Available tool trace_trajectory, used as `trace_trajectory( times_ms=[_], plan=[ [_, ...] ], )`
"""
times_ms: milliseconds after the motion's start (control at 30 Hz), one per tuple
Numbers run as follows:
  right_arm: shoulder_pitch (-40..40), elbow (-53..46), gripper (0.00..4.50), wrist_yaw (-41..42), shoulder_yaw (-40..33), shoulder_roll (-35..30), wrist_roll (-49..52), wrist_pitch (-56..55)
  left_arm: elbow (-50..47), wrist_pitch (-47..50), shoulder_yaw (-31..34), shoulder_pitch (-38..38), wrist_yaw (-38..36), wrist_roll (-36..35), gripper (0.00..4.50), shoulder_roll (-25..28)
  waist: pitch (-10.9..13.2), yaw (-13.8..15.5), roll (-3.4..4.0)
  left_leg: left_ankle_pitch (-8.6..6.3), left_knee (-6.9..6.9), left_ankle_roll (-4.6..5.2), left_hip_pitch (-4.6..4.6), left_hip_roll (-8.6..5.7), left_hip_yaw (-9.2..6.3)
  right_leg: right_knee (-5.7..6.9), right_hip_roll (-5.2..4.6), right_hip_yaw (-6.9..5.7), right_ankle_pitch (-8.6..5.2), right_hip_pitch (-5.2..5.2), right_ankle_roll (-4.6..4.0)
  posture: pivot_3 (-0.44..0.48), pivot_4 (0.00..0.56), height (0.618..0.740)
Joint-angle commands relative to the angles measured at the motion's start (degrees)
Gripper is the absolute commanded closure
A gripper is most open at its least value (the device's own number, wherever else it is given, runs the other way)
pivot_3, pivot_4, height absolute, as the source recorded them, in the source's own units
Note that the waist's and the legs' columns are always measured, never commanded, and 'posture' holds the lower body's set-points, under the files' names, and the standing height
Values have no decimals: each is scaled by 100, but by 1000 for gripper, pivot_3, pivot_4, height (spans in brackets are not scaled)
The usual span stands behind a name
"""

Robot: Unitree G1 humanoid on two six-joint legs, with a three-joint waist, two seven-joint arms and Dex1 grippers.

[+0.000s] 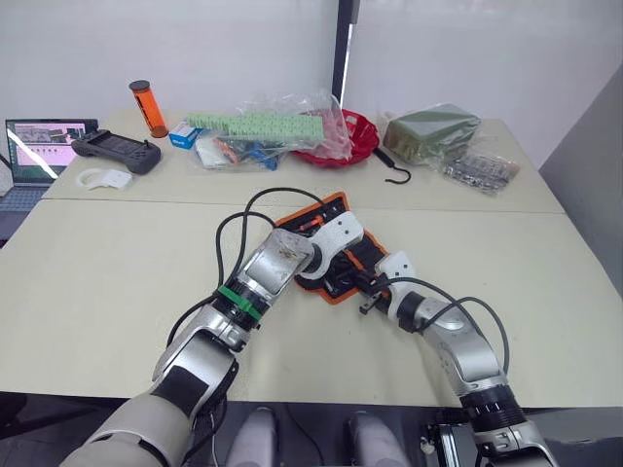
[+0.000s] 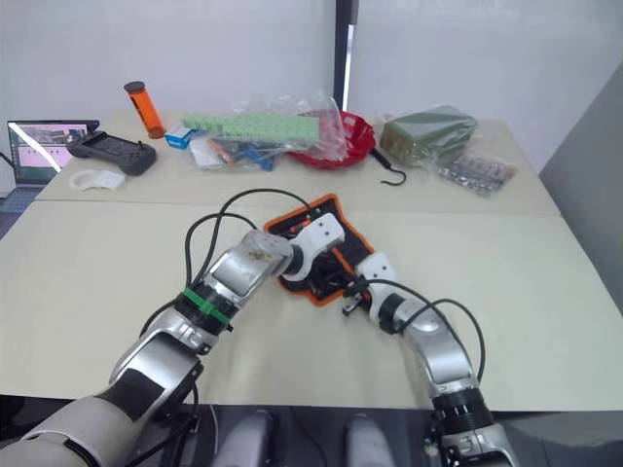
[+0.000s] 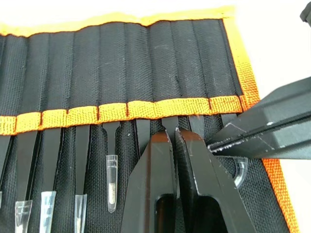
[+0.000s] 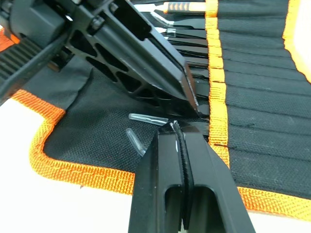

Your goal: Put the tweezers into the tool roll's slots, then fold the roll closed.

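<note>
Arms both reach fwd, converging | left gripper point(image 3: 174, 138) jaws closed on tweezers, right gripper point(image 4: 180, 128) jaws closed, empty; over tool roll point(image 1: 331, 209)

The tool roll point(image 3: 121, 63) is coarse, matt black woven cloth, edged with rough orange webbing. Its slots point(image 3: 146, 73) are ribbed fabric. The tweezers point(image 3: 111, 145) look like dull black metal, tipped with clear glossy plastic caps. The bench point(image 1: 97, 272) is smooth, matt cream.
</note>
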Motion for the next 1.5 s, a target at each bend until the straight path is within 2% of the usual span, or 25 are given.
trace_trajectory(
  times_ms=[33,233,467,667,733,867,1000,1067,1267,1433,1500],
  plan=[
    [207,154,4500,80,268,59,-107,262,-22,-226,180,-299,144,108,4460,-135,0,-3,0,0,1,0,-1,0,0,0,0,0,-1,0,3,0,150,740],
    [219,165,4500,127,230,24,-123,253,-770,282,450,-75,-130,-136,2452,241,0,-87,1,0,-6,1,-6,2,0,1,1,0,3,-11,-4,0,150,740],
    [113,261,4500,220,188,0,-99,230,-2045,1144,1182,9,-114,-446,128,1090,0,-201,2,0,-35,1,0,6,-3,2,3,2,9,-19,-15,0,150,740],
    [-69,188,4500,286,113,32,-27,235,-2781,880,2399,537,-132,-953,56,1696,0,-226,2,0,-34,1,2,9,-2,3,4,4,10,-19,-17,0,150,740],
    [-93,150,4500,317,83,29,-10,250,-2905,695,2506,739,-191,-1026,56,1866,0,-217,2,0,-37,1,4,12,-2,4,6,3,14,-21,-26,0,150,740],
    [-151,-376,4500,543,14,-31,262,557,-3213,224,2358,1479,-564,-848,56,2746,1,-207,3,0,-36,1,1,9,0,2,4,6,15,-21,-28,0,150,740],
    [-530,-1523,4500,706,-87,-182,778,1331,-3696,-212,2954,2436,-1173,-1390,56,3321,6,-199,9,0,-38,1,-40,13,3,8,3,10,18,-69,-33,0,150,740],
    [-583,-1778,3937,812,61,-292,831,1620,-3781,-386,3196,2869,-1350,-1552,0,3495,6,-192,9,2,-29,-1,-83,14,2,19,4,8,23,-115,-42,0,150,740],
    [-907,-1933,1899,729,600,-232,565,1933,-3845,-981,3688,3867,-1808,-1961,0,3754,8,-163,10,2,-31,0,-83,13,1,12,3,5,23,-114,-42,0,150,740],
    [-1091,-1706,244,535,1048,-31,286,2102,-3856,-921,3834,4140,-1652,-2170,0,3671,8,-162,11,2,-29,0,-82,16,2,13,5,4,24,-114,-43,0,150,740],
    [-1178,-1514,244,426,1222,42,67,1972,-3863,-862,3828,4125,-1527,-2229,0,3605,8,-165,11,2,-28,0,-82,15,1,14,4,4,24,-114,-43,0,150,740]
  ],
)
